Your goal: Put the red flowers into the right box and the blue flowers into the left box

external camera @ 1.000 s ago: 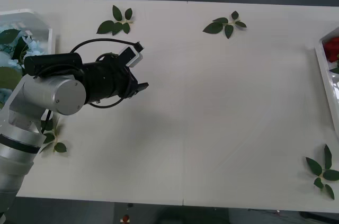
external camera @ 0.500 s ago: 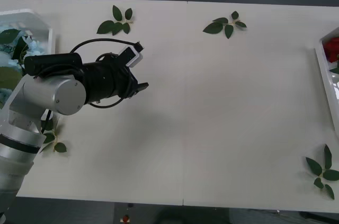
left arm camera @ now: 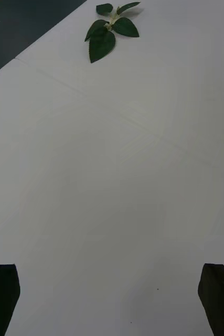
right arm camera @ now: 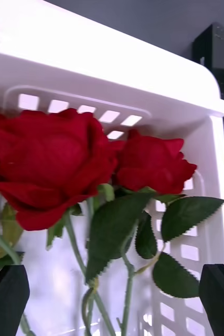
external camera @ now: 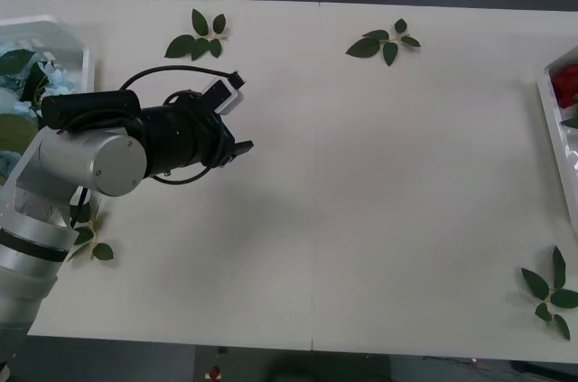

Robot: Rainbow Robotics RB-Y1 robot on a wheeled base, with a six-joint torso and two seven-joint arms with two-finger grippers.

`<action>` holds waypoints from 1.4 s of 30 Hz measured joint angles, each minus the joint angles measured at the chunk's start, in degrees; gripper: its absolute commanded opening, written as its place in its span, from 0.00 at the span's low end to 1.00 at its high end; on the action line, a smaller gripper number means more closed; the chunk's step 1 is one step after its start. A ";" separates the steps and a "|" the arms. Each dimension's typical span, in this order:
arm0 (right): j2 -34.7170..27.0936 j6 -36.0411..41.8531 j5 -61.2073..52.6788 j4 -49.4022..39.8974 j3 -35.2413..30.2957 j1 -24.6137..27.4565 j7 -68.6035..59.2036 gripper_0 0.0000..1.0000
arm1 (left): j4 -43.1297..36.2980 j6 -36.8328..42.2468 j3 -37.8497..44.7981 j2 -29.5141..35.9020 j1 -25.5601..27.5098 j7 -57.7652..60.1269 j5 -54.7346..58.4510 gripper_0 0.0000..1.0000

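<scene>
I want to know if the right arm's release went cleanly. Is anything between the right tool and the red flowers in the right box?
Nothing visible. The open right tool faces the red flowers directly; they lie inside the right box, with no other object in the gap.

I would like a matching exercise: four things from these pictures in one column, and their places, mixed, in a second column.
Things:
1. red flowers
2. blue flowers
3. left gripper
4. right gripper

Places:
A. over the bare table, left of its middle
B. in the left box
C. in the right box
D. open, close before the roses

Pairs: 1-C, 2-B, 3-A, 4-D
</scene>
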 measured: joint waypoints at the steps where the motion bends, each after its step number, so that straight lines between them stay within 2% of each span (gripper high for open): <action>1: 0.00 0.00 -1.29 0.00 0.00 0.00 1.22 0.95 | 0.00 0.00 0.00 0.00 0.00 0.00 0.00 1.00; 5: 0.00 0.46 -6.92 -0.12 0.00 0.00 7.78 0.95 | 0.00 0.00 0.00 0.00 0.00 0.00 0.00 1.00; 12: 0.00 6.40 -17.35 -4.26 0.00 0.00 15.49 0.95 | 0.00 0.00 0.00 0.00 0.00 0.00 0.00 1.00; 17: 0.00 12.33 -24.62 -8.78 -0.44 0.00 21.91 0.96 | 0.00 0.00 0.00 0.00 0.00 0.00 0.00 1.00; 22: 0.00 18.58 -33.45 -10.99 -3.70 0.00 27.17 0.95 | 0.00 0.00 0.00 0.00 0.00 0.00 0.00 1.00; 27: 0.00 22.89 -42.82 -11.61 -6.25 0.00 36.21 0.95 | 0.00 0.00 0.00 0.00 0.00 0.00 0.00 1.00; 33: 0.00 26.93 -51.64 -11.61 -6.42 0.00 47.48 0.95 | 0.00 0.00 0.00 0.00 0.00 0.00 0.00 1.00; 42: 1.10 34.63 -59.43 -13.47 -6.41 0.00 57.00 0.95 | 0.00 0.00 0.00 0.00 0.00 0.00 0.00 1.00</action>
